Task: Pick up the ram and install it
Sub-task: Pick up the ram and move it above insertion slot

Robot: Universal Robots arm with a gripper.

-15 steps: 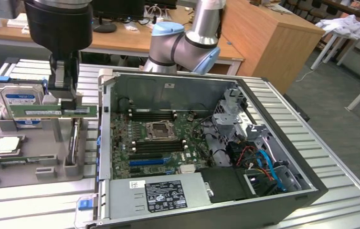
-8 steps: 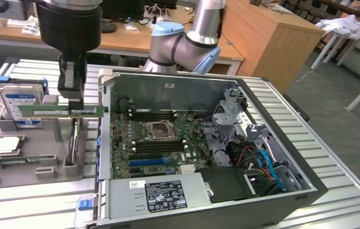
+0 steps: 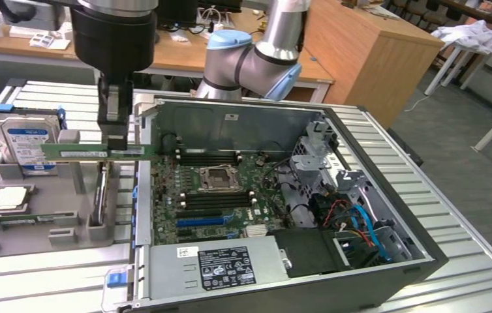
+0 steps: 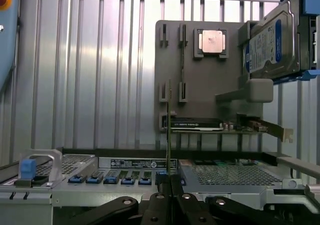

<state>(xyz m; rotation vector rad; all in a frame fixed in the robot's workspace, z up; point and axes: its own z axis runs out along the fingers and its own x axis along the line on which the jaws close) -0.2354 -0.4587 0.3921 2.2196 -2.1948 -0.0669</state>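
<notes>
Claw (image 3: 117,147) is clamped on the ram (image 3: 76,151), with the fingers (image 4: 160,201) pinching the board's faces. In the exterior view we have the stick horizontal, clear above the grey holder tray (image 3: 55,225). It's at roughly 9 o'clock from the CPU socket (image 3: 215,177), just outside the PC case (image 3: 228,124). The hard drive (image 3: 21,140) sits at 9 o'clock of the ram, close to its free end.

Risks as we see them:
- The grip is off-centre with a long overhang toward the drive, so the stick could pivot in the jaws.
- The free end could clip the drive, and the other end the case's near rim.
- The memory slots (image 3: 207,157) look narrow. We can't tell if the latches are open; if shut, the board jams or flexes.
</notes>
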